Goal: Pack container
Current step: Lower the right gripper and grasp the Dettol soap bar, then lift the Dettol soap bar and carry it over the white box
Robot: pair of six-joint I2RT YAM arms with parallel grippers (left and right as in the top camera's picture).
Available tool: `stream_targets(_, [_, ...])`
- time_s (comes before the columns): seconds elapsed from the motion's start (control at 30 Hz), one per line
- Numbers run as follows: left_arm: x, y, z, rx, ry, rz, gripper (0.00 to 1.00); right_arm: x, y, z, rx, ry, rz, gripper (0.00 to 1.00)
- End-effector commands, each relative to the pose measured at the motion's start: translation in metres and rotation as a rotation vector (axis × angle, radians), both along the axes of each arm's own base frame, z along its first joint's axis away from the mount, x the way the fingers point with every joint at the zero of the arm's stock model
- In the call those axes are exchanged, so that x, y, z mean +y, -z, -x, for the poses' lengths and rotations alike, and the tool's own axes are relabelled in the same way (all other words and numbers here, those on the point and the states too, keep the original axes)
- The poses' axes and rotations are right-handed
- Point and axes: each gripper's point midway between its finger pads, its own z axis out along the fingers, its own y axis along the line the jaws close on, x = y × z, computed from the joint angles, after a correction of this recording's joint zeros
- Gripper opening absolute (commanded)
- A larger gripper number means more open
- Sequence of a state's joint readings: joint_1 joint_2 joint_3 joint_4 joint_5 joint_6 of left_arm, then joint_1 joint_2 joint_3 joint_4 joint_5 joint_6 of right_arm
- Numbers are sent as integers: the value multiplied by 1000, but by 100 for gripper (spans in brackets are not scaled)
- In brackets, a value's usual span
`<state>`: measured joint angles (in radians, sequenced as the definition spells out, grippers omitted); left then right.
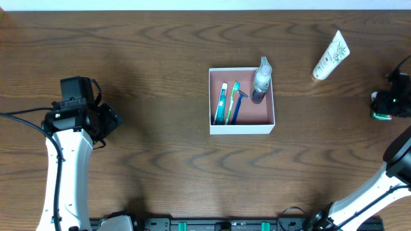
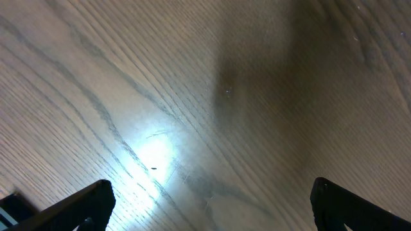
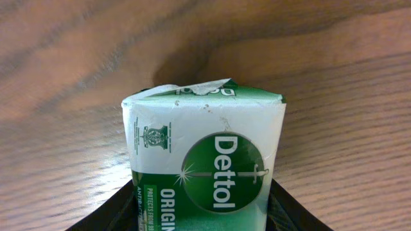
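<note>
The right gripper [image 3: 202,208] stands at the right edge of the table [image 1: 148,51], its fingers [image 3: 109,215] pressed against both sides of a Dettol soap pack [image 3: 205,147]. It looks grasped, though whether it is off the wood cannot be told. The container [image 1: 242,128] sits mid-table, well to the left of the soap pack.

It already holds a toothpaste tube, a toothbrush and a razor [image 1: 237,102] along its left side, with a spray bottle [image 1: 261,80] leaning over the far right corner.

To do this step well, the grip should be square and firm, since the wrapper probably slips. Lift straight up, then travel left, keeping nearer than the tube [image 1: 331,56] lying far right. The bare floor at the near right of the box seems the best spot, and the pack should be lowered flat there, clear of the bottle.

The left gripper [image 2: 212,205] hangs spread wide over bare wood, holding nothing.
</note>
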<state>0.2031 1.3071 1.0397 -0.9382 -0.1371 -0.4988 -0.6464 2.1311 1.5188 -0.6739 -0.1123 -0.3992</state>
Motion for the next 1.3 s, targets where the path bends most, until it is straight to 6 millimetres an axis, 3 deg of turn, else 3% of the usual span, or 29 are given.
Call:
stream_targets(0.0, [2, 1, 1, 4, -19, 0, 98, 4, -37, -32, -129, 46, -60, 26])
stream_targets(0.2, [2, 1, 1, 4, -19, 0, 98, 23, -125, -67, -349, 68, -197, 27])
stream_targets(0.37, [2, 1, 1, 4, -19, 0, 98, 60, -207, -76, -476, 2, -277, 25])
stream_targets(0.53, [2, 1, 1, 4, -19, 0, 98, 125, -285, -69, -561, -131, -247, 26])
stream_targets(0.7, [2, 1, 1, 4, -19, 0, 98, 193, -347, -53, -653, -187, -221, 26])
stream_targets(0.8, [2, 1, 1, 4, -19, 0, 98, 228, -364, -42, -663, -181, -224, 26])
stream_targets(0.9, [2, 1, 1, 4, -19, 0, 98, 262, -366, -31, -630, -193, -235, 24])
stream_targets(1.27, [2, 1, 2, 5, -19, 0, 98, 366, -328, -4, -430, -335, -253, 23])
